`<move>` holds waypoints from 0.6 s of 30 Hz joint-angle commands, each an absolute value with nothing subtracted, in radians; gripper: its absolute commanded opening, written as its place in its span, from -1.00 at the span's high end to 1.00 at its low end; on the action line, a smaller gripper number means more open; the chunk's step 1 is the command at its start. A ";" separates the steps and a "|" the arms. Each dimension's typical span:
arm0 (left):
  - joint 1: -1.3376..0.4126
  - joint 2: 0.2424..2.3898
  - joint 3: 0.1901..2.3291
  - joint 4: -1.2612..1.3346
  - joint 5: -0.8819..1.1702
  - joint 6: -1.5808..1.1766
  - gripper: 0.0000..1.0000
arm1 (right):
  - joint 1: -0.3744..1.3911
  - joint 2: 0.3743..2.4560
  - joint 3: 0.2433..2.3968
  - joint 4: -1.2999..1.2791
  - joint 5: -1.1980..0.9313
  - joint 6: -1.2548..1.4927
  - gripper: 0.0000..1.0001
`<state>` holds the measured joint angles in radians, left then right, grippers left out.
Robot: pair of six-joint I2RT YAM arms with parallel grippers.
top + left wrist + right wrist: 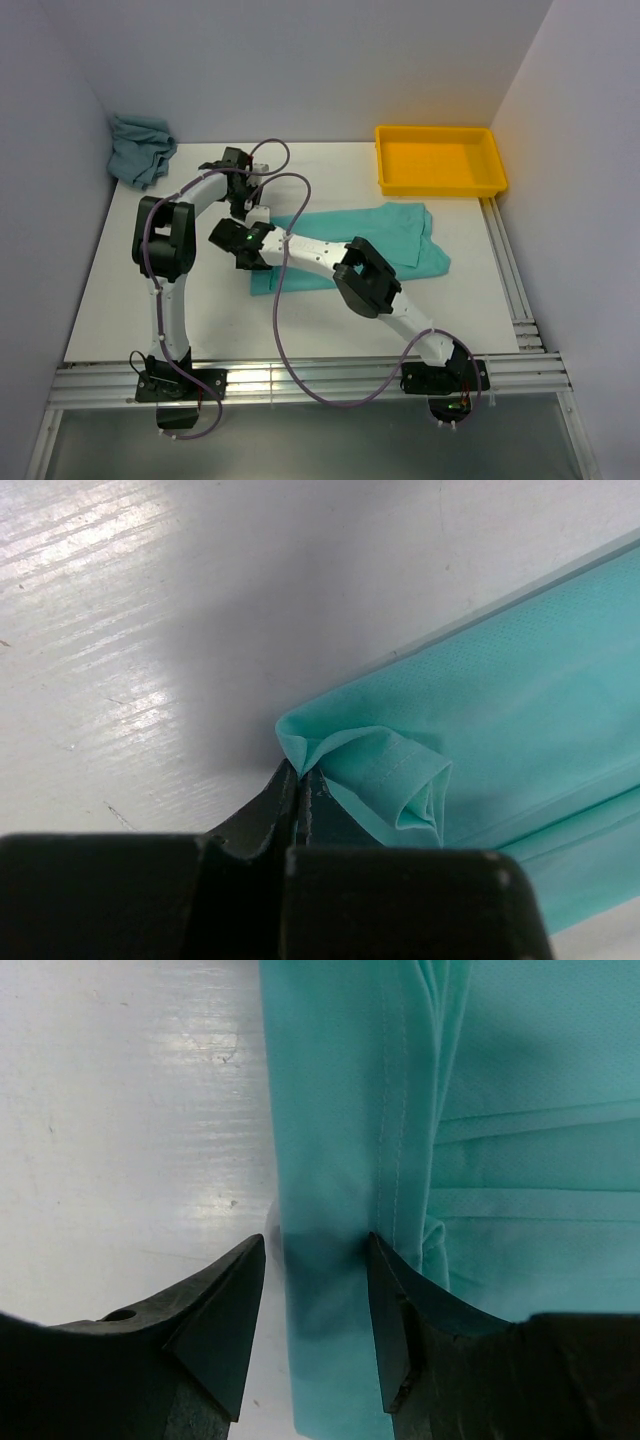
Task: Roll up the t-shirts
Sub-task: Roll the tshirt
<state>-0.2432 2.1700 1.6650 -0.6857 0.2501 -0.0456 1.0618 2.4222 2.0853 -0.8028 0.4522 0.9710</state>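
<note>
Inspecting the table [120,300] from the top view: 2 t-shirts are present. The mint-turquoise t-shirt [370,235] lies at frame centre, folded into a long flat strip running left to right. The grey-teal t-shirt [140,148] sits crumpled in the upper left of the frame, well apart from both arms. A yellow tray [445,187] stands at upper right.

Left gripper [298,780]: fingers clenched, nipping the corner of the strip's end at lower centre of the left wrist view. Just beside them the hem is curled over into a small first turn [410,790].

Right gripper [313,1242]: fingers released and standing apart, straddling the edge of the same end. 1 finger is over bare table, the other over fabric, and nothing is gripped.

Assessment: rolling of the mint-turquoise shirt is judged barely started. The grey-teal shirt is judged untouched.

Handling: the fabric is thin, light and limp. It will not hold a shape unaided, and a loose turn is likely to spring open or skew if only 1 corner is driven. Recommend taking hold at both corners of the curled end, through all layers, and turning them evenly along the strip. Slip on the smooth table is a likely fault.
</note>
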 commanded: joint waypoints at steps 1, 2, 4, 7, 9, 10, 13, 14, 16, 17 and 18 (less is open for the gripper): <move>-0.252 2.148 1.689 -0.721 0.218 -0.041 0.99 | 1.078 2.460 2.164 -0.894 0.503 0.963 -0.06; -0.253 2.148 1.689 -0.722 0.219 -0.041 0.99 | 1.081 2.471 2.167 -0.899 0.502 0.963 -0.06; -0.255 2.148 1.687 -0.723 0.219 -0.041 0.99 | 1.081 2.486 2.187 -0.917 0.502 0.968 -0.06; -0.258 2.145 1.689 -0.726 0.218 -0.041 0.99 | 1.083 2.523 2.221 -0.971 0.509 0.972 0.04; -0.258 2.143 1.690 -0.727 0.216 -0.040 0.99 | 1.085 2.533 2.230 -1.002 0.508 0.971 0.10; -0.258 2.143 1.690 -0.727 0.216 -0.040 0.99 | 1.083 2.536 2.229 -1.005 0.502 0.963 0.21; -0.258 2.138 1.690 -0.729 0.215 -0.038 0.99 | 1.081 2.543 2.221 -0.999 0.476 0.945 0.38; -0.258 2.140 1.692 -0.730 0.215 -0.037 0.99 | 1.080 2.540 2.214 -0.982 0.466 0.942 0.45; -0.258 2.141 1.695 -0.733 0.213 -0.035 0.99 | 1.075 2.520 2.183 -0.960 0.440 0.924 0.63; -0.258 2.143 1.697 -0.735 0.210 -0.034 0.98 | 1.075 2.505 2.163 -0.915 0.430 0.917 0.69; -0.258 2.143 1.701 -0.736 0.212 -0.032 0.97 | 1.071 2.487 2.108 -0.879 0.410 0.908 0.73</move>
<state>-0.2504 2.1700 1.6688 -0.6987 0.2352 -0.0448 1.0744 2.4916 2.1921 -0.9138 0.4854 0.9314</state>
